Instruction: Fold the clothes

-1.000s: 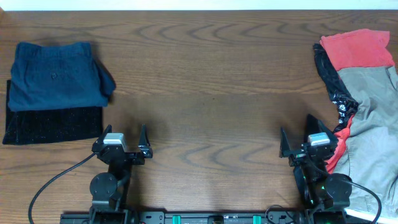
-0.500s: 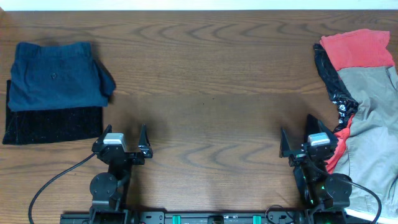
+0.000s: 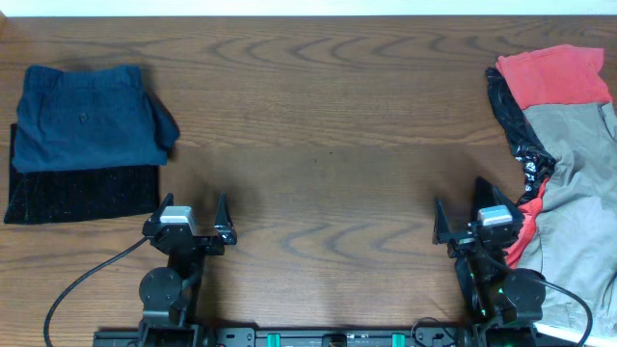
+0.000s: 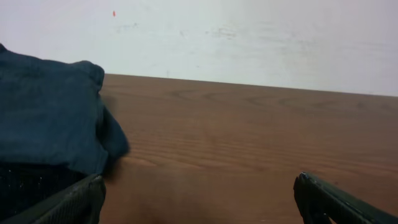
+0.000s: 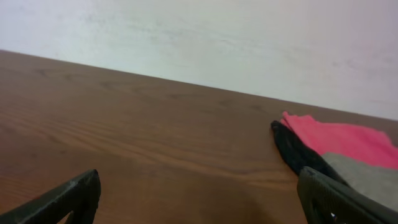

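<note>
Folded navy stack [image 3: 87,120] left; khaki-red heap [image 3: 578,183] right.

Table [image 3: 318,125] is open wood through the middle, 12 to 6 o'clock, a wide lane for either arm. At 9–10 o'clock the navy garment [image 3: 87,116] on the black garment [image 3: 82,193] blocks the left edge, near the left gripper [image 3: 195,210] at its 10–11. At 3 o'clock the red garment [image 3: 554,75], shiny black garment [image 3: 506,120] and khaki shorts [image 3: 578,193] fill the right edge, just beside the right gripper [image 3: 461,207] from its 1 to 4.
</note>
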Controlling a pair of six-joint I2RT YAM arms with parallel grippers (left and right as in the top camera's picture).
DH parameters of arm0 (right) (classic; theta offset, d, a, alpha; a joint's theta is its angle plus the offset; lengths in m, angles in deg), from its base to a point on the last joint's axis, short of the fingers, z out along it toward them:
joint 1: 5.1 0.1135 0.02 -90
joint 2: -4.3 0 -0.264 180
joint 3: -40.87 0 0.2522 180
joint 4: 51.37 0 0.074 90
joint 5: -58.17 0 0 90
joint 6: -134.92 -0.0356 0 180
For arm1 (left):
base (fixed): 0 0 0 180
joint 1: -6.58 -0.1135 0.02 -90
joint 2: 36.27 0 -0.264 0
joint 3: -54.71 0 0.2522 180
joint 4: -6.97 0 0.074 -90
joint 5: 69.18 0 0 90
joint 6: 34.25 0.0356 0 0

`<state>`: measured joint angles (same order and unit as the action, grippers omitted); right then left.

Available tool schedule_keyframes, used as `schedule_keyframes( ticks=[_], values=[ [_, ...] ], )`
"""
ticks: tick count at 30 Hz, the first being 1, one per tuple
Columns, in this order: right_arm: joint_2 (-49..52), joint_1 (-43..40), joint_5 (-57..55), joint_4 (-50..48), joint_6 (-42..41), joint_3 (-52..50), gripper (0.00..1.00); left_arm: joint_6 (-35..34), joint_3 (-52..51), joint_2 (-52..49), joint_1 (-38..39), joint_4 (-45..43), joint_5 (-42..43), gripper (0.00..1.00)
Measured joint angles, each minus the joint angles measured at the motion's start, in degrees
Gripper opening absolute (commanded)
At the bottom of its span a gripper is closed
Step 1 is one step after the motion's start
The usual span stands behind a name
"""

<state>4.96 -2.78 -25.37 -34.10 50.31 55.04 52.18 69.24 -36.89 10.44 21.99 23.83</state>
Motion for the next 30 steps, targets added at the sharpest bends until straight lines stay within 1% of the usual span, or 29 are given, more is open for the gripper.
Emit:
schedule_keyframes(
  ticks=[5,7,11,15,22,27,30],
  values=[
    [0.02,0.00,-0.35,0.22,-3.67,0.00,0.99,-2.64,0.24,-0.20,0.00,0.33,0.04,0.98],
    [0.13,0.00,-1.64,1.88,-5.14,0.39,0.99,-3.26,1.31,-1.22,0.00,2.21,0.09,0.98],
    [1.27,0.00,-4.94,9.75,-6.67,3.74,0.99,-3.96,4.11,-5.55,0.00,7.93,0.68,0.98],
    [4.96,0.00,-8.20,18.18,-7.48,8.57,0.99,-4.13,10.21,-12.98,0.00,12.85,1.36,0.98],
    [18.73,0.00,-14.45,29.07,-9.25,20.87,0.99,-4.15,24.79,-27.71,0.00,23.15,1.70,0.98],
    [32.76,-0.28,-17.84,36.52,-9.97,30.05,0.99,-4.15,34.18,-37.44,0.00,32.63,1.75,0.98],
    [41.68,-1.75,-17.99,40.94,-10.05,35.26,0.99,-4.15,38.27,-41.88,0.00,36.11,1.75,0.98]
  ],
)
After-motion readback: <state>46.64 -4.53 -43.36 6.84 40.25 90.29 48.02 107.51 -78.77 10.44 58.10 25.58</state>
